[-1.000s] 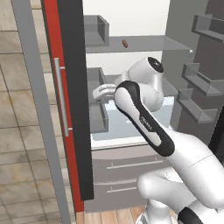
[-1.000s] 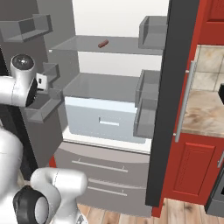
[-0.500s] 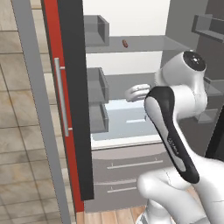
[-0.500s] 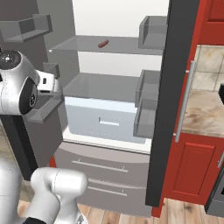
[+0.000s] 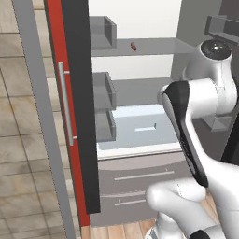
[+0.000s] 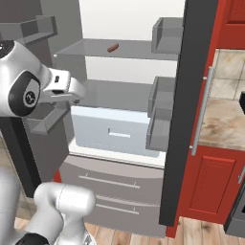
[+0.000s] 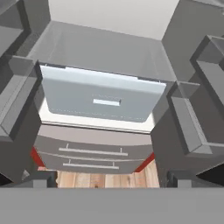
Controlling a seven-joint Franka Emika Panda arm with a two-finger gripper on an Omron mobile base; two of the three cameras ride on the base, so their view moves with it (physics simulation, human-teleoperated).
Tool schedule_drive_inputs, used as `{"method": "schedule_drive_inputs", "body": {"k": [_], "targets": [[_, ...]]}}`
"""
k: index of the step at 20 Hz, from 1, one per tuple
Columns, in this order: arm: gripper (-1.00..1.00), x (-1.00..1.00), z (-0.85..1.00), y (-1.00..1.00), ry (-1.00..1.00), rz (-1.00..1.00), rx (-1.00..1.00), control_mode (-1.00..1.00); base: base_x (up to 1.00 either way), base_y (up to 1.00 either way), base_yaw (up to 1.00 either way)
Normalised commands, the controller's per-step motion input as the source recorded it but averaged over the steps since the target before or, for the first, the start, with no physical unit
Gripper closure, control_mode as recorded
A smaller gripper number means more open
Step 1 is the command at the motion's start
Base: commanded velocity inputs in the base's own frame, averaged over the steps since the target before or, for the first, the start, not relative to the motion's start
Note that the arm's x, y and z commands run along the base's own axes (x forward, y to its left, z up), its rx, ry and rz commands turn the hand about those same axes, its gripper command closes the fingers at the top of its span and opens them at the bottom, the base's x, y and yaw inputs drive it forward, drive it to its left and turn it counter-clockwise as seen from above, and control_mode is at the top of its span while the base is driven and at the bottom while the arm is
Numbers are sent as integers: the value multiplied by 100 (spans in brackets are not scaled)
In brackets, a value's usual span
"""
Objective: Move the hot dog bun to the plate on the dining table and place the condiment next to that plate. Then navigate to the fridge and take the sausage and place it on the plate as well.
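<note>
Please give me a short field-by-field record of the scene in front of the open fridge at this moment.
fridge: doors open, pale interior
sausage: lying on the upper shelf, nothing touching it
pale drawer: closed, below the middle shelf
gripper: open, empty, aimed down at the pale drawer, well below the sausage's shelf
door shelves: grey bins on both doors
task stage: sausage not yet picked up
</note>
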Motion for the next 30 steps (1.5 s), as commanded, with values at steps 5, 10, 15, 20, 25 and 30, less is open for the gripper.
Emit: {"method": "schedule_drive_inputs", "body": {"k": [5,10,15,20,25,30], "targets": [[-100,-71,-61,-30,3,-3,2,-100,0,0,0],[-100,-45,-48,-5,0,0,5,-100,0,0,0],[-100,0,-1,0,0,0,0,100,45,0,0],[-100,0,0,0,0,0,0,100,100,0,0],[-100,0,0,0,0,0,0,100,100,0,0],[-100,0,7,0,-1,0,0,-100,52,0,0]]}}
